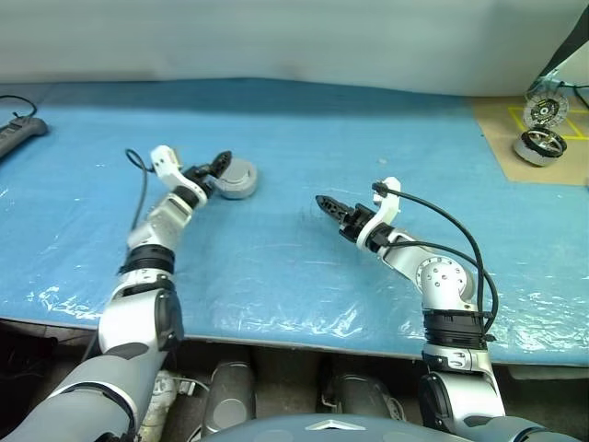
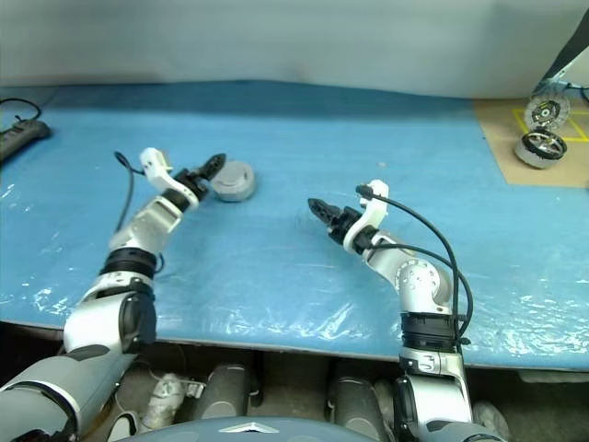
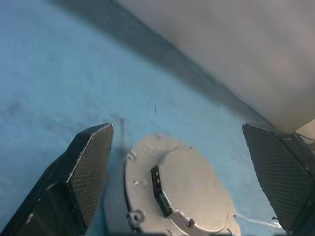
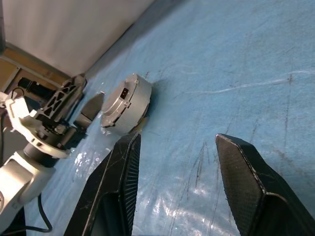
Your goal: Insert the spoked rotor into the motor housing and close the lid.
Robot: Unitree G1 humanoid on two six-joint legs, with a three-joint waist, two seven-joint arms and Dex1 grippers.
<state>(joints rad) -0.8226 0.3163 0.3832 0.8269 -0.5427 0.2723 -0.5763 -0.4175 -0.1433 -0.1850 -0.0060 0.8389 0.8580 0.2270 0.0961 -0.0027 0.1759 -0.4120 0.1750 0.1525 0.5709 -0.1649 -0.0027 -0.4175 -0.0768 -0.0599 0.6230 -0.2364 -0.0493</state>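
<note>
- Right gripper (image 1: 324,203): nearest the camera, over bare blue table cover (image 1: 304,267); fingers spread, holding nothing.
- Left gripper (image 1: 219,171): fingers spread wide, either side of the assembly, one just beside its wall, gripping nothing.
- Motor housing (image 1: 237,187): upright on the cover, lid (image 3: 189,189) seated on top.
- Like motor (image 1: 539,145) and brown board (image 1: 534,138): far right.

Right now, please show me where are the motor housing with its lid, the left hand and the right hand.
motor housing (image 1: 237,179), left eye view, on its closed lid face.
left hand (image 1: 219,171), left eye view, midway between its open fingertips, beside the housing.
right hand (image 4: 179,162), right wrist view, between its two black fingertips, holding nothing.
</note>
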